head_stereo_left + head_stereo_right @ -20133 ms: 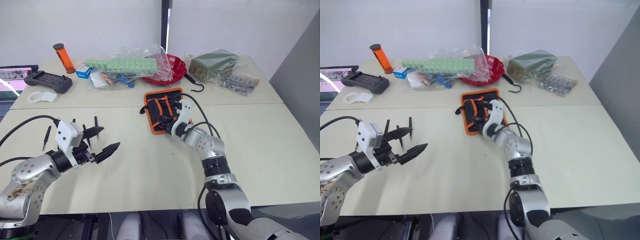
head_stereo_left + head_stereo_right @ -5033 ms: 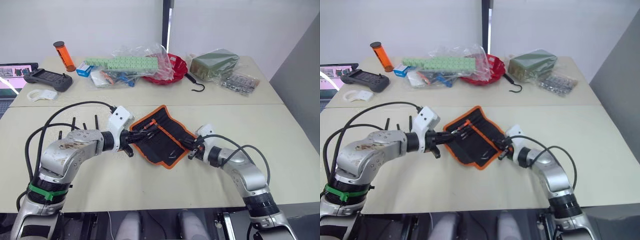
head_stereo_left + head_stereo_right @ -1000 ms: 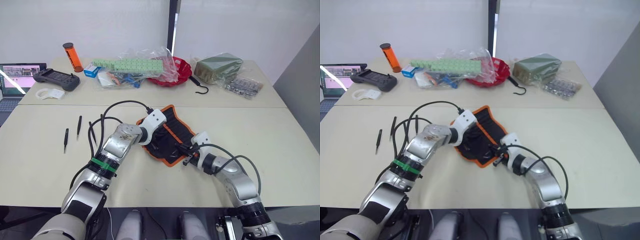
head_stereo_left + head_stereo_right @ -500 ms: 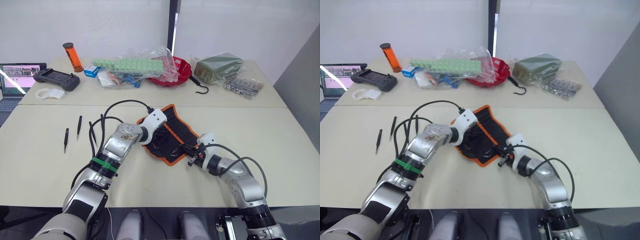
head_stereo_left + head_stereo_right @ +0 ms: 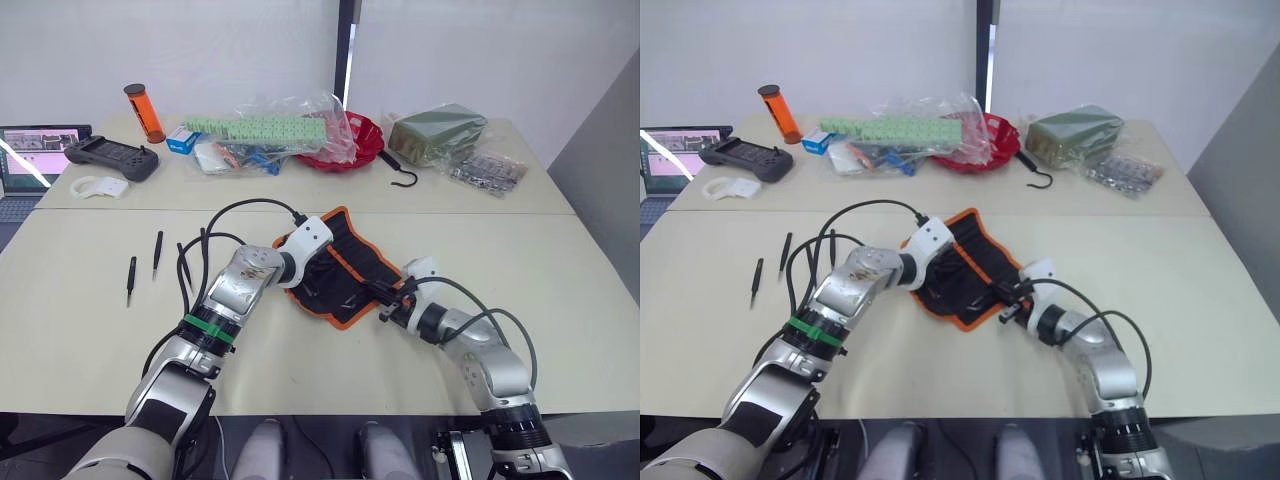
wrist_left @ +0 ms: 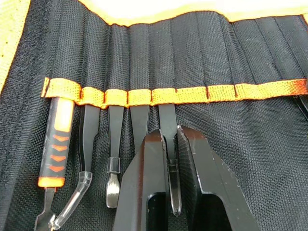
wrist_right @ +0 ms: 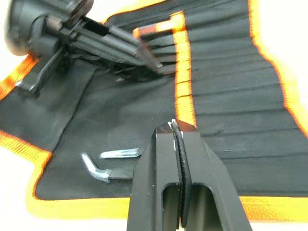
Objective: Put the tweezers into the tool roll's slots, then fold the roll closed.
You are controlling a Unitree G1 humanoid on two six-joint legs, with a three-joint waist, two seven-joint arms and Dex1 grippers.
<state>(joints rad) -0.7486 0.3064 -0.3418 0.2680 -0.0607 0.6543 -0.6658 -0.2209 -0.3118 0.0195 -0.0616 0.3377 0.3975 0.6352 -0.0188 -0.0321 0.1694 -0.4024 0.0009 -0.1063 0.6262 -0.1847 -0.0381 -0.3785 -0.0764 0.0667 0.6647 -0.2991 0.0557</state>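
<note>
Left wrist view: our left gripper [image 6: 172, 144] pinches a slim black tweezer [image 6: 168, 144] seated in a slot.
Roll: flat black orange-edged fabric tool roll [image 5: 352, 262] lies open mid-table.
Right gripper [image 7: 178, 132]: shut, holding nothing.
Spares: three tweezers [image 5: 157, 249] far left.

The surface [image 5: 560, 290] is pale cream, with a seam running across it between a far and a near section.

Far section, from the robot's left: a laptop [image 5: 25, 160] at the edge, a dark handheld controller [image 5: 111, 157], a white ring-shaped part [image 5: 97, 186], an upright orange cylinder [image 5: 139, 113], clear bags of green and blue parts [image 5: 262, 140], a red bowl [image 5: 362, 142], a black hook [image 5: 396, 176], a dark green packet [image 5: 436, 134] and a bag of small parts [image 5: 487, 171].

Near section: the tool roll [image 5: 340, 265] lies open near the middle. To its left lie loose tweezers [image 5: 131, 279], apart from the roll.
</note>
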